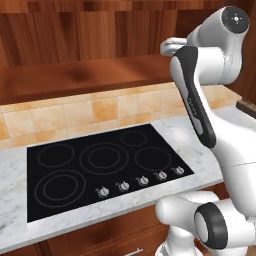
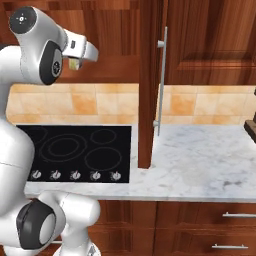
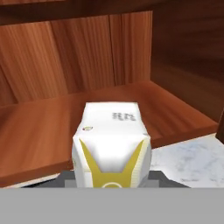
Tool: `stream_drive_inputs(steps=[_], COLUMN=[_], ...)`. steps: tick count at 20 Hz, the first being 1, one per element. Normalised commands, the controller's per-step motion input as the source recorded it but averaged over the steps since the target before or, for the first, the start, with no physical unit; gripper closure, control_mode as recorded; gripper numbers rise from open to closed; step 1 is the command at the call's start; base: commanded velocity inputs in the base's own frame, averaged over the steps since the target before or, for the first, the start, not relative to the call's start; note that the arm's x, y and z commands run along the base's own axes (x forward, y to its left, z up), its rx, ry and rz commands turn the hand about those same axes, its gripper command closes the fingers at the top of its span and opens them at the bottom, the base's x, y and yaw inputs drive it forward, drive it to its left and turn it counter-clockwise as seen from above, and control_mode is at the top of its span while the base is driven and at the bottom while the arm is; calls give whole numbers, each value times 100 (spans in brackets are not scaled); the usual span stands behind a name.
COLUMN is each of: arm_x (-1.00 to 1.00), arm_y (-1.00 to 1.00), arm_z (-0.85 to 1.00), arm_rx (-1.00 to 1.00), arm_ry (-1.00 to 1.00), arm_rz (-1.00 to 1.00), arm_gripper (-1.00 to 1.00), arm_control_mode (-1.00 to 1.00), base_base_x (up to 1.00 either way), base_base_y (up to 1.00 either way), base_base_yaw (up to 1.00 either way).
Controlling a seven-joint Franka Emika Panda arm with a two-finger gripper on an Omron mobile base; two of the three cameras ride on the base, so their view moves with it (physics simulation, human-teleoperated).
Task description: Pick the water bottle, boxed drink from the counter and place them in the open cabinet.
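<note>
Fingers are clamped on the boxed drink [image 3: 112, 146], which hangs in the air just in front of the open cabinet [image 3: 87, 57] above its shelf [image 3: 39, 135]; arm should carry it farther in, lower upright and flat, then release.

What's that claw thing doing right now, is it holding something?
Gripper: closed on the boxed drink, held up in front of the open cabinet's shelf.

boxed drink [image 3: 111, 146] before open cabinet [image 3: 87, 65] shelf | cooktop [image 1: 100, 167] below cabinet
</note>
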Motion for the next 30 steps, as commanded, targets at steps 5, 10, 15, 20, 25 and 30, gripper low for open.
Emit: stream_drive_inputs(steps=[5,10,15,20,25,30], arm_x=[41,22,27,33,37,28], arm_y=[-8,-14,-16,-16,-15,-8], arm_z=[0,0,0,-1,-1,-10], arm_rx=[0,0,-1,-1,-1,-1], arm_ry=[3,0,0,0,3,2], arm_rz=[0,0,0,0,0,0], arm_gripper=[100,100,100,100,100,100], arm_control_mode=[-100,-100,-100,-100,-100,-100], base_base_x=[0,0,0,0,0,0], base_base_y=[0,0,0,0,0,0], base_base_yaw=[0,0,0,0,0,0])
